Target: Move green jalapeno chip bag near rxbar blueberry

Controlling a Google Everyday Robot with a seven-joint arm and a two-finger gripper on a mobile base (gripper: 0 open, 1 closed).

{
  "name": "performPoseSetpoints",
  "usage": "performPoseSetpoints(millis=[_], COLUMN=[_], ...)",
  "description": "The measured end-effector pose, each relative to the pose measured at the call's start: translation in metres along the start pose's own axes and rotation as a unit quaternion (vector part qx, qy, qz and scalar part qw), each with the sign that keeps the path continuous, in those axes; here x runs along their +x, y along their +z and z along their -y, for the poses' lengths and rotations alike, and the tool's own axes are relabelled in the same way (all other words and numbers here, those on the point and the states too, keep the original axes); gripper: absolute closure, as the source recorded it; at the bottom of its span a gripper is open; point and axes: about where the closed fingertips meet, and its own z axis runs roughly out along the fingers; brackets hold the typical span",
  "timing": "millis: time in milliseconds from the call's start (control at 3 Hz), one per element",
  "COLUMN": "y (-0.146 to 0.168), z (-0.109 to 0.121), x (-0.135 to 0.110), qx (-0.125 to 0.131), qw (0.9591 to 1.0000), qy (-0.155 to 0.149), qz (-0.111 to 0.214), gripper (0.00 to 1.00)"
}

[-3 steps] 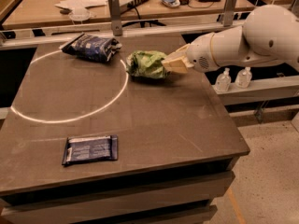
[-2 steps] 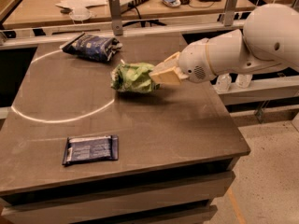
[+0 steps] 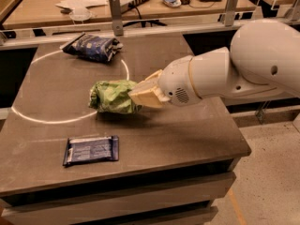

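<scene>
The green jalapeno chip bag [image 3: 110,96] is a puffy light-green wrinkly bag held just above the middle of the dark table [image 3: 187,135]. My gripper [image 3: 136,97] is shut on the bag's right end, with the cream fingers [image 3: 146,93] clamped around it and the white arm reaching in from the right. The rxbar blueberry [image 3: 91,150] is a flat dark navy wrapper lying near the table's front left, a short way below and left of the bag.
A dark blue puffy chip bag [image 3: 93,47] lies at the back left of the table. A white circle line [image 3: 61,120] is marked on the tabletop. A cluttered workbench [image 3: 131,3] with metal posts stands behind. The floor [image 3: 272,182] is to the right.
My gripper has carried the green bag from the back middle of the table toward the front left, closer to the rxbar. The blue chip bag and rxbar have not moved.
</scene>
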Motion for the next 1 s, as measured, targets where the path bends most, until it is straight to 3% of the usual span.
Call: performPoseSetpoints(millis=[333,1000], y=[0.002,0.001], z=[-0.028,-0.050], x=[0.000,0.009], qx=[0.011,0.036], qw=[0.9997,0.9982], qy=[0.023,0.046], qz=[-0.005,-0.016], gripper=[0.66,0.19])
